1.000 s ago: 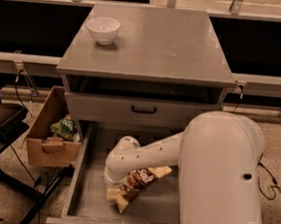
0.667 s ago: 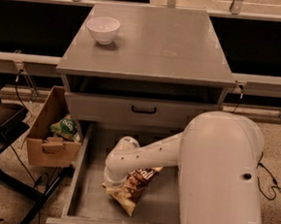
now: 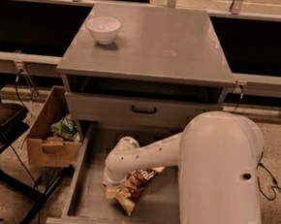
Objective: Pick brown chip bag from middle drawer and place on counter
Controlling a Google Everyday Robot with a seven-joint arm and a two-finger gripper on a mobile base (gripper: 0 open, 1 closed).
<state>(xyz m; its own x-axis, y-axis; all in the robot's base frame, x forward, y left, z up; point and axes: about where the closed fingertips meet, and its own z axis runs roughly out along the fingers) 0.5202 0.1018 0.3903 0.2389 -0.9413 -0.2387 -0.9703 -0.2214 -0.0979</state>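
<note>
The brown chip bag point(image 3: 135, 185) lies on the floor of the open middle drawer point(image 3: 92, 183), pointing toward the drawer's front. My gripper point(image 3: 116, 182) is down inside the drawer at the bag's left end, mostly hidden under my white wrist. My big white arm covers the drawer's right side. The grey counter point(image 3: 155, 42) is above, at the top of the cabinet.
A white bowl point(image 3: 103, 29) stands at the counter's back left. A shut drawer front with a black handle point(image 3: 144, 110) is just above the open drawer. A cardboard box point(image 3: 48, 138) holding a green packet point(image 3: 65, 126) stands left of the cabinet.
My wrist and the chip bag have stayed in about the same place, and the bag has turned a little.
</note>
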